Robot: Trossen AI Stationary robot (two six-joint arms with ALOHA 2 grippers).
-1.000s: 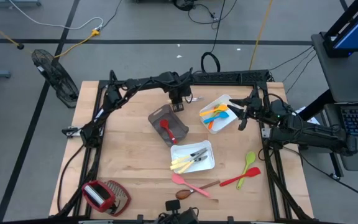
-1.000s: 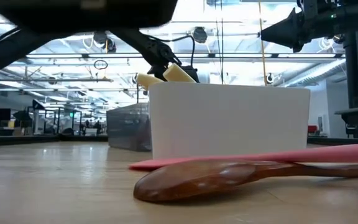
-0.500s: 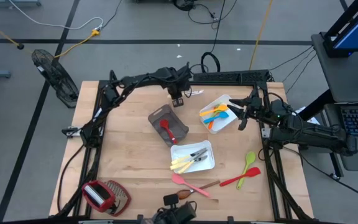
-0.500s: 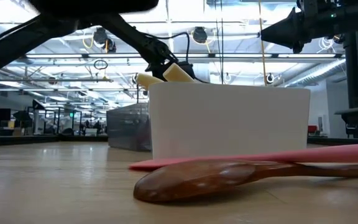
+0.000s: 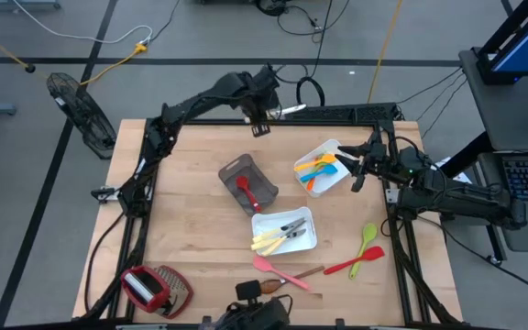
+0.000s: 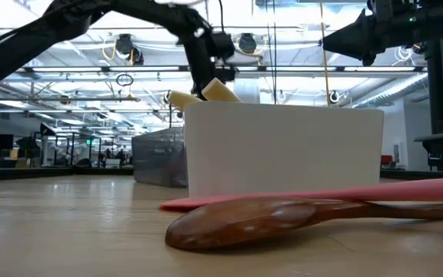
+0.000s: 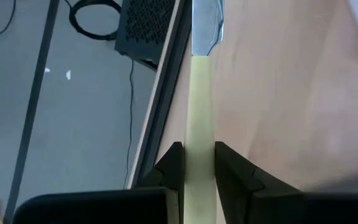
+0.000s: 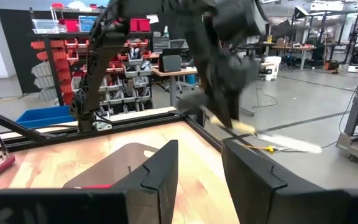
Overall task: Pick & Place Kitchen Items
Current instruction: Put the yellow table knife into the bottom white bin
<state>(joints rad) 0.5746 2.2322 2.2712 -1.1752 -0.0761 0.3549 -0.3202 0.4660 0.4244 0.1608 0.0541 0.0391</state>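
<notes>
While the sorting is looking a good way along, several kitchen items are lying loose on the desk (image 5: 191, 229); the far-right white tray (image 5: 340, 182) is holding blue, orange and yellow utensils (image 5: 319, 168), the middle white tray (image 5: 302, 243) is holding pale-handled knives (image 5: 280, 236), and the grey bin (image 5: 262, 195) is holding a red spoon (image 5: 243, 189); a green spatula (image 5: 367, 238), a red spatula (image 5: 355, 264), a pink spoon (image 5: 278, 270) and a brown wooden spoon (image 5: 287, 280) are waiting near the front edge, so by my reckoning about four loose pieces remain, plus the one in the air.

The left pincer (image 5: 262, 114) is hanging over the far edge of the desk, gripping a pale-handled knife (image 7: 199, 118) narrowly by its handle; the knife is showing a cream, straight handle and a bright metal blade pointing away from the fingers (image 7: 232, 171), out past the desk's rim; it is looking slim and smooth, so I judge it could twist in the grip.

The right pincer (image 5: 359, 170) is waiting, jaws partly apart and empty, just beside the far-right tray.

A red-and-mesh grater (image 5: 154, 286) is sitting at the near-left corner.
</notes>
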